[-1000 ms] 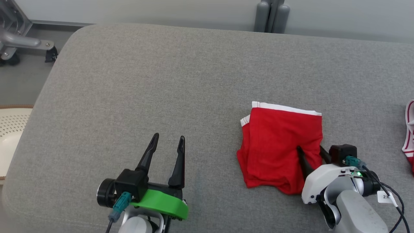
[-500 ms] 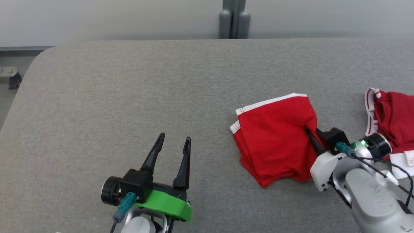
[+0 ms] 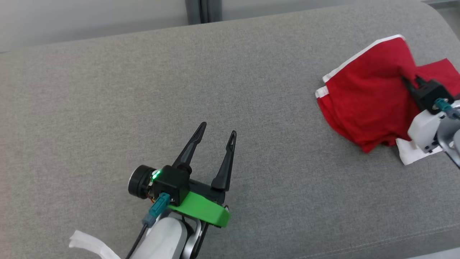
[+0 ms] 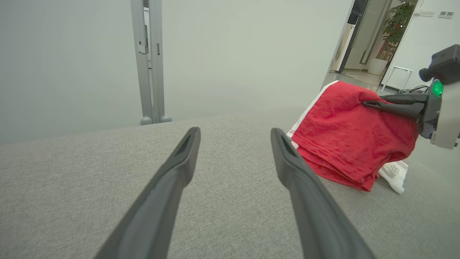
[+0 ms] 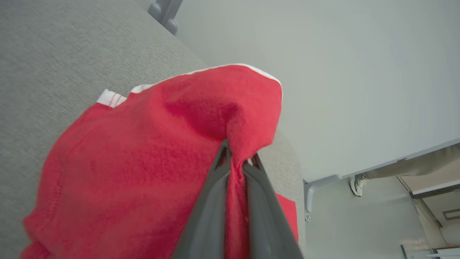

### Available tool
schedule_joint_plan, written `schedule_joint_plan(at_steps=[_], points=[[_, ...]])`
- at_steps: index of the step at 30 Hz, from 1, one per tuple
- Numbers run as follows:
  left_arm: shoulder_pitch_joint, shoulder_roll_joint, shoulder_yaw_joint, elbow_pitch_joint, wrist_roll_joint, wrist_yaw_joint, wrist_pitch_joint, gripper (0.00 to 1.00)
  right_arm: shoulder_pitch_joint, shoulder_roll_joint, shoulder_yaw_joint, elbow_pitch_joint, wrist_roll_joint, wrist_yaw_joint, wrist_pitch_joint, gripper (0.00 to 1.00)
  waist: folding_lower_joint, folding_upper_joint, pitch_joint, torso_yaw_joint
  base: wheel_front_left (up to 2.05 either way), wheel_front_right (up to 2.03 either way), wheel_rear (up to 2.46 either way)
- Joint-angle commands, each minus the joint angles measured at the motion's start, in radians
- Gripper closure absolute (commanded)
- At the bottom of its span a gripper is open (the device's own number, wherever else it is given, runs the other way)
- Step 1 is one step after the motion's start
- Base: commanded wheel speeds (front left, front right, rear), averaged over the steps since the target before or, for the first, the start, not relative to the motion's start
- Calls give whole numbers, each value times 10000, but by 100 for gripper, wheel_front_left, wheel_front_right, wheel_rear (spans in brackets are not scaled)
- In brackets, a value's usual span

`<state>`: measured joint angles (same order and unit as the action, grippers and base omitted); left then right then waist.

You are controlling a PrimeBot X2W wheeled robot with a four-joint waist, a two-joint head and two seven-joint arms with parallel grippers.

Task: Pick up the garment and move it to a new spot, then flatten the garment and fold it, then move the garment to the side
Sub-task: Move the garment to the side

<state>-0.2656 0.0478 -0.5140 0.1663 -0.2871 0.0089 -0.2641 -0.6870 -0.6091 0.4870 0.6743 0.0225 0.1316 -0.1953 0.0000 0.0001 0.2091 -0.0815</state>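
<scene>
We see a wide grey cushion (image 3: 143,90) spread under both arms. Near its right end sits the red garment (image 3: 359,104), with a white band along its far edge. It is bunched in folds, its lower part resting on the cushion and its right-hand part pulled up into a peak. Our right gripper (image 5: 239,155) has its jaws clamped on that peak, red cloth pinched between the two fingers. Our left gripper (image 3: 219,128) points across bare cushion well to the left of the garment, jaws wide apart and holding nothing. Another red cloth (image 3: 442,68) lies just to the right of the garment, touching it. A white piece of cloth (image 3: 406,153) pokes out from under the garment's near edge. A thin white strip (image 3: 90,244) lies beside the left arm.
</scene>
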Motion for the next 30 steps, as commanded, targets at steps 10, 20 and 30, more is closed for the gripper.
schedule_joint_plan(at_steps=[10,20,30], points=[[-707,55,-67,80,247,82,4,0,-1062,-1654,-122,1694,364,-19,64,100,0,-1,1473,-198,0,0,0],[-996,55,167,103,399,42,4,0,-1593,-1508,-918,3376,296,-19,-292,100,0,-1,2033,88,0,0,0],[-783,53,352,177,273,24,4,0,-1793,-1001,-1317,4267,-53,-19,-531,0,0,-1,1586,174,0,0,0]])
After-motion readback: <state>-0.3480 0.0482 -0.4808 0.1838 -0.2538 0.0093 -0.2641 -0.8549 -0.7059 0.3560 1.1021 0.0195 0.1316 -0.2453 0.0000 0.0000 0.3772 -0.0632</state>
